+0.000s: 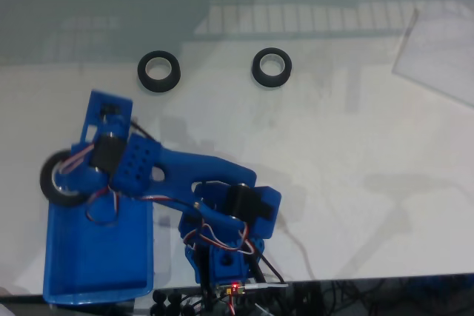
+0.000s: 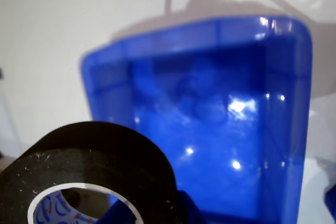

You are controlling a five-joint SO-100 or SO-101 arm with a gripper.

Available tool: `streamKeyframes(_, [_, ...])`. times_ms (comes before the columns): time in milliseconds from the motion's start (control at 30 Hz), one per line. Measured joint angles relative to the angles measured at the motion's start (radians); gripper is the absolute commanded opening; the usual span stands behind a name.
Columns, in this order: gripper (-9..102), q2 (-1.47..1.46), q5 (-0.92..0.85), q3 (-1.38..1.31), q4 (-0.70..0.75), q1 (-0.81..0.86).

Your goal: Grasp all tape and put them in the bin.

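Note:
In the fixed view my blue gripper [image 1: 74,175] is shut on one black tape roll [image 1: 59,180], which hangs over the upper left corner of the blue bin [image 1: 96,271]. Two more tape rolls lie flat on the white table beyond the arm, one at upper left [image 1: 159,72] and one to its right [image 1: 271,67]. In the wrist view the held tape [image 2: 89,166] fills the lower left, its pale core facing the camera. Behind it the bin's bare inside [image 2: 210,129] shows nothing lying in it.
A clear plastic sheet [image 1: 437,57] lies at the upper right of the table. The arm's base [image 1: 229,242] stands right of the bin, with cables and a board with a red light [image 1: 235,286] along the near table edge.

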Motion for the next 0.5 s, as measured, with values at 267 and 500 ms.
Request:
streamKeyframes(267, [1, 0.025, -0.014, 0.193, -0.115, -0.046])
streamKeyframes(500, [24, 0.026, -0.002, 0.239, -0.170, -0.055])
